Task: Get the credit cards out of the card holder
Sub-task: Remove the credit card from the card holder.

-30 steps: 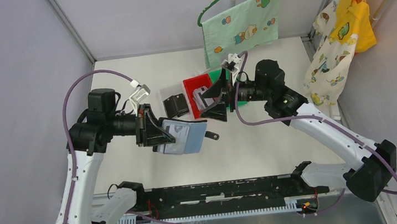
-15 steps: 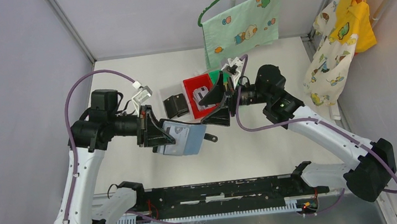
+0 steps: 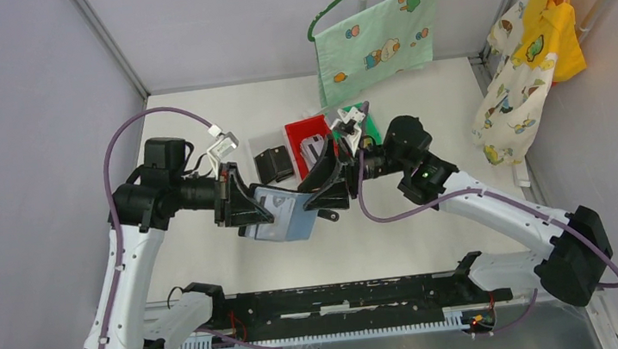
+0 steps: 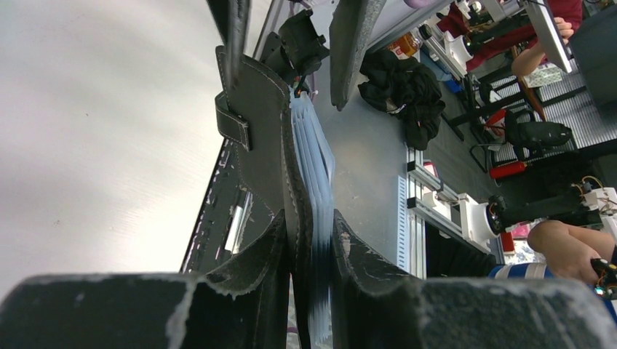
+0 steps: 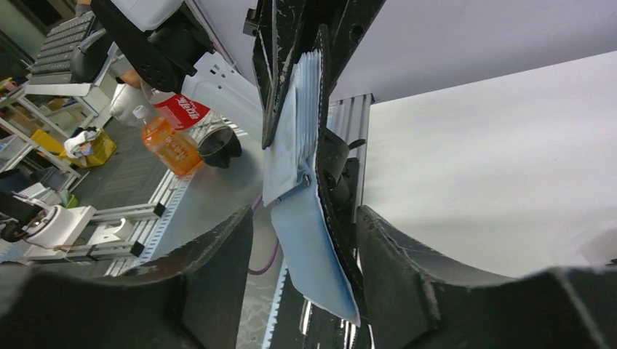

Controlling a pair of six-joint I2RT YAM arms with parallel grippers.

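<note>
The left tool (image 4: pixel 309 227) is narrow, clamped on the near edge of the card holder (image 4: pixel 255 116) and holding it edge-up above the tabletop (image 3: pixel 431 214), its grey-blue lining facing up and to the front. It has kept this grip through the last second with hardly any shift.

The right tool (image 5: pixel 304 218) is what has changed. A second ago it stood wide open over the red bin (image 3: pixel 297 132); it has since swung across to the holder and its jaws have begun to narrow. They now stand partly open, straddling the holder's free edge. In the right wrist view one finger lies close against the black outer skin, while the other is clear of the lining (image 5: pixel 295 145).

This looks like the start of a grip on the holder itself. Whether any credit cards are left in the pale pockets cannot be told from these views. A pale flat thing (image 3: pixel 313 150) lies in the red bin, perhaps a card already removed. A small black folded object (image 3: pixel 274 162) rests in a clear bin just beside the red one.
</note>
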